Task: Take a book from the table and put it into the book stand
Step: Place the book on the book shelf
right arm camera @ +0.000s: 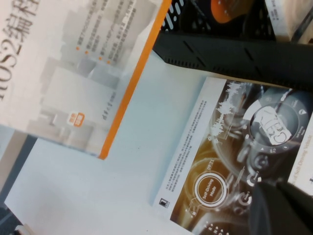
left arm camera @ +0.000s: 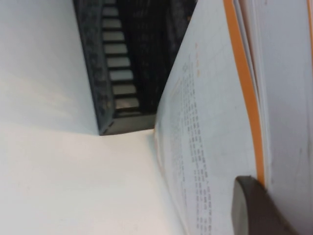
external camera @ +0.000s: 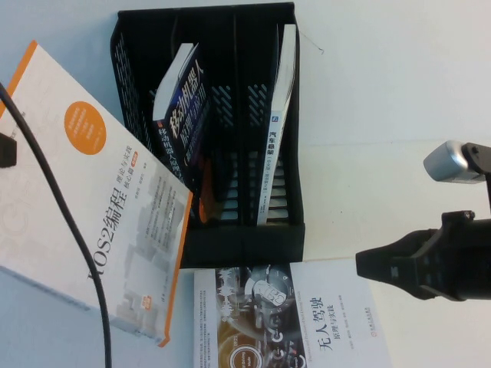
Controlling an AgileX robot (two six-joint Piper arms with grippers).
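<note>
I saw the ROS2 book [external camera: 84,192] raised off the table [external camera: 383,100] at the left of the high view, cover toward the camera, tilted so its long axis ran from the upper left down toward the lower right. Its orange-striped lower corner came well in front of the front left corner of the book stand [external camera: 222,230]. The left gripper [left arm camera: 264,208] was clamped on the book's edge; in the left wrist view one dark finger [left arm camera: 254,205] pressed flat on the white cover beside the orange stripe. Little of that arm showed from above, only a black cable [external camera: 61,207] crossing the cover and a dark fingertip at the left edge. The right gripper [external camera: 399,264] hung at the right, well above the brown-and-white book [external camera: 284,318]. Its fingers were shut. In the stand, a dark blue book [external camera: 180,123] leaned and a thin white book [external camera: 280,123] stood.
</note>
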